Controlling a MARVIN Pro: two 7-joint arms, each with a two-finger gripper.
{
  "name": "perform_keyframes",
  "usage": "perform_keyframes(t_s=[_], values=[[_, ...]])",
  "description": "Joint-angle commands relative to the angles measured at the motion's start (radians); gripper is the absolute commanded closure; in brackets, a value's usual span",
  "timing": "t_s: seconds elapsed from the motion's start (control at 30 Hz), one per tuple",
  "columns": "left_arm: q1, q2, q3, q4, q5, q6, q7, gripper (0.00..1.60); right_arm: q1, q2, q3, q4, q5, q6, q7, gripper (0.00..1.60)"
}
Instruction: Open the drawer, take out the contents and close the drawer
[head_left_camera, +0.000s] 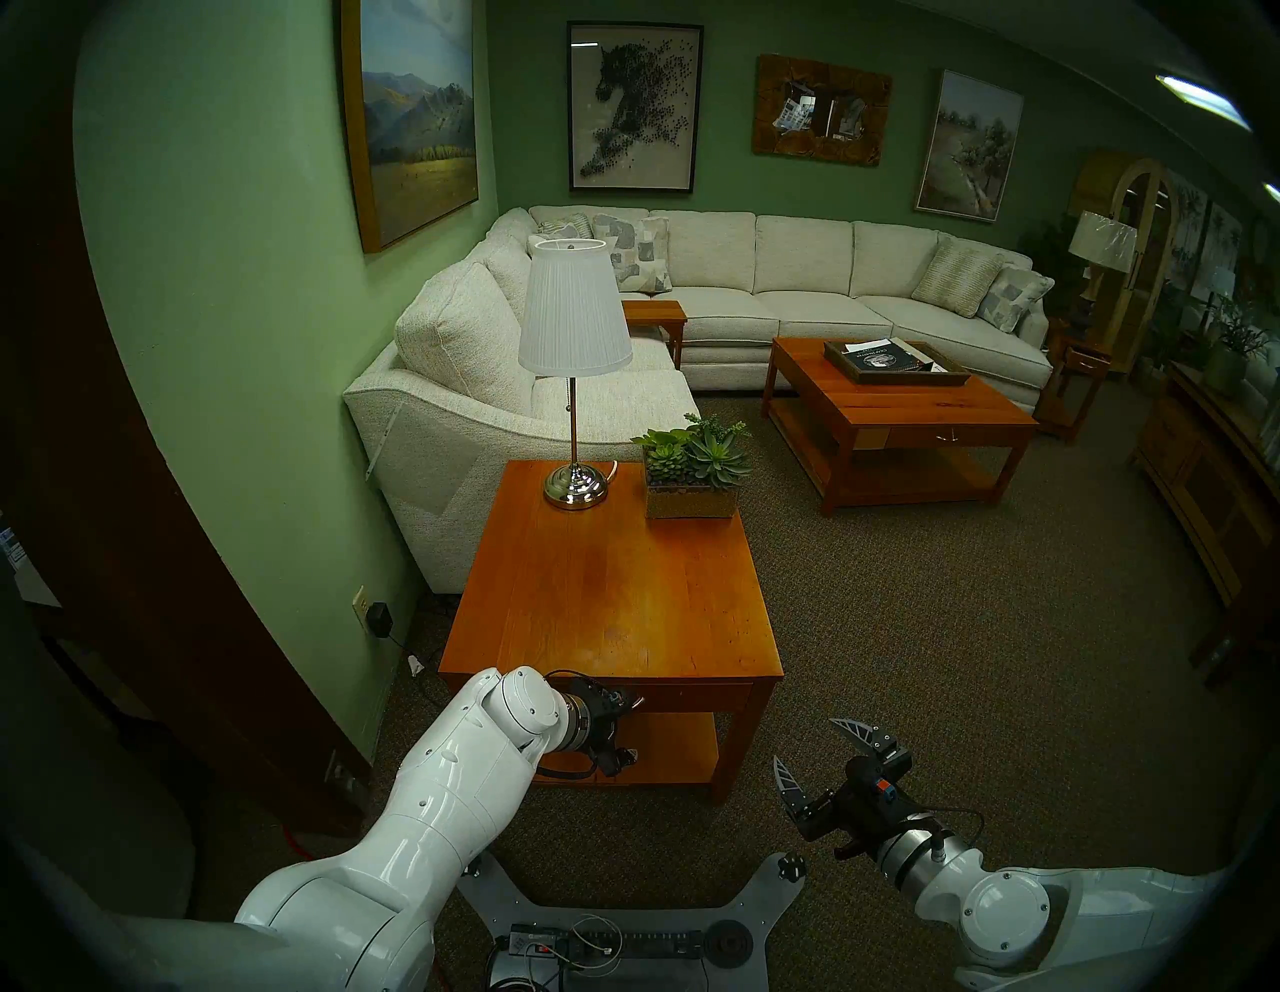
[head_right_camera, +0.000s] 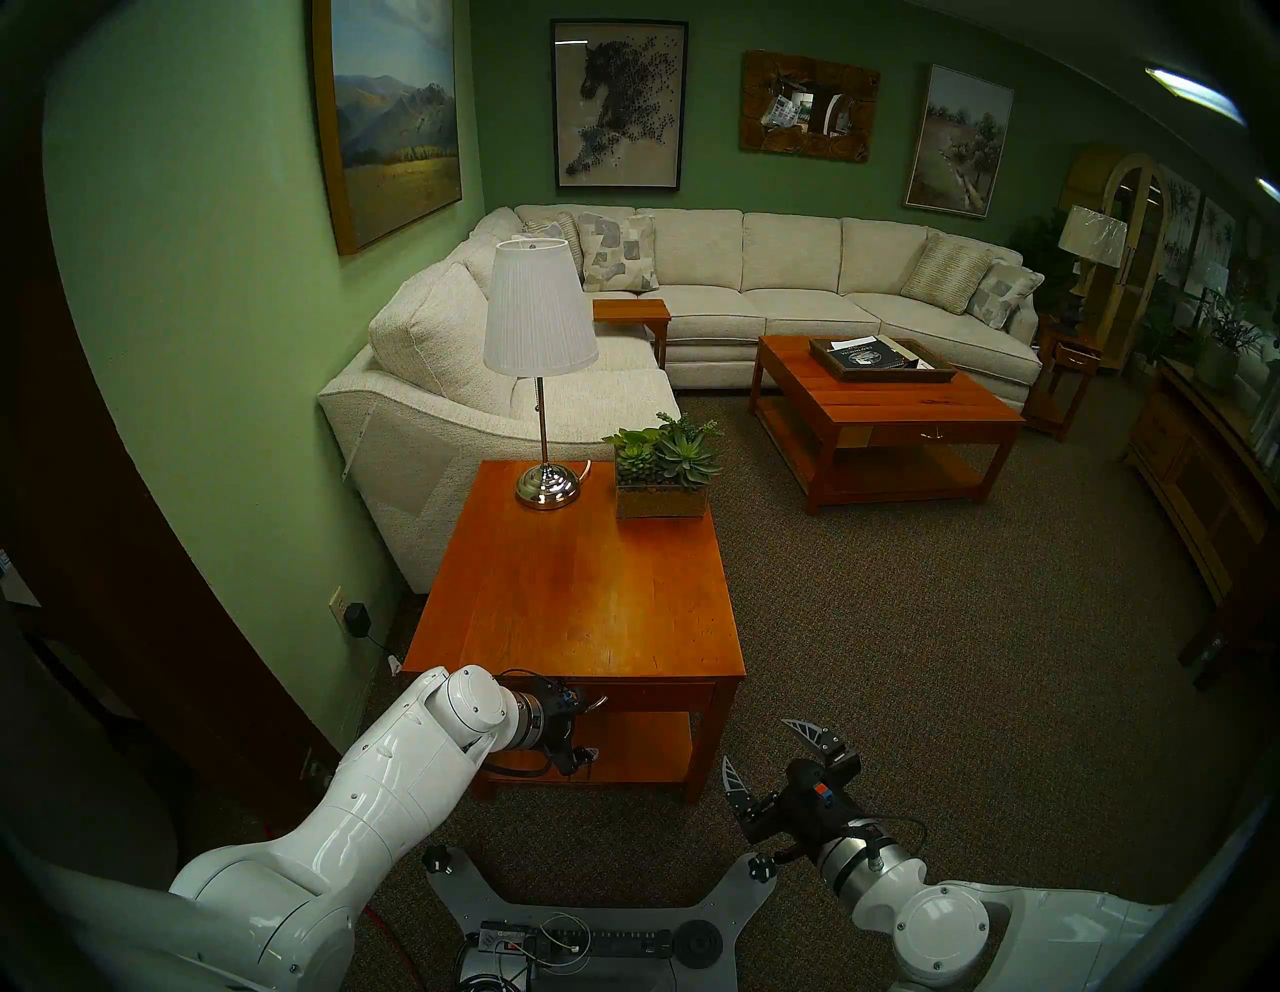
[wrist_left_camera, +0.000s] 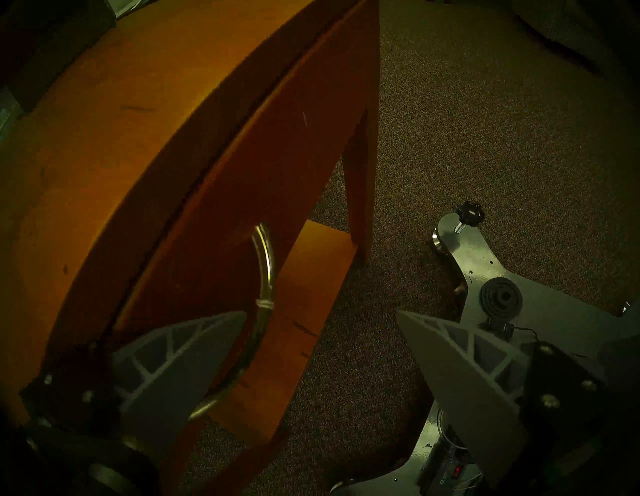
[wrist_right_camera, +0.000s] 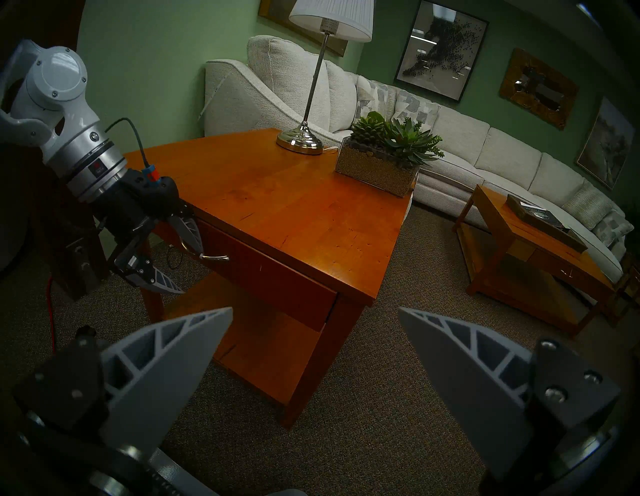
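End table (head_left_camera: 623, 596) bears lamp (head_left_camera: 573, 346) and succulent planter (head_left_camera: 692, 478).

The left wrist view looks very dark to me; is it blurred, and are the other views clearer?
Left wrist view: dim, orange-tinted, grainy; the silver handle shows motion smear, the drawer front bends from fisheye. Right wrist view: brighter and sharp, the left gripper at the handle reads clearly. Head views: evenly lit, dark rim, a soft sheen on the side table.

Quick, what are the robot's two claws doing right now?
Left gripper: open, jaws either side of the drawer handle, not gripping it.
Right gripper: open, holding nothing.
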Motion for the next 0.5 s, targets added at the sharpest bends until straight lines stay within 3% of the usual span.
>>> perform_keyframes(t_s=[0.0, 0.33, 0.47], values=[[-0.063, -0.007, 0.002, 0.010, 0.009, -0.025, 0.022, 0.00, 0.011, 0.001, 0.009, -0.019, -0.002, -0.004, 0.000, 0.00], [0.010, 0.025, 0.023, -0.061, 0.026, -0.015, -0.078, 0.00, 0.011, 0.002, 0.010, -0.020, -0.001, -0.004, -0.001, 0.00], [0.068, 0.051, 0.036, -0.137, 0.028, -0.015, -0.136, 0.00, 0.011, 0.002, 0.010, -0.020, -0.001, -0.004, -0.001, 0.00]])
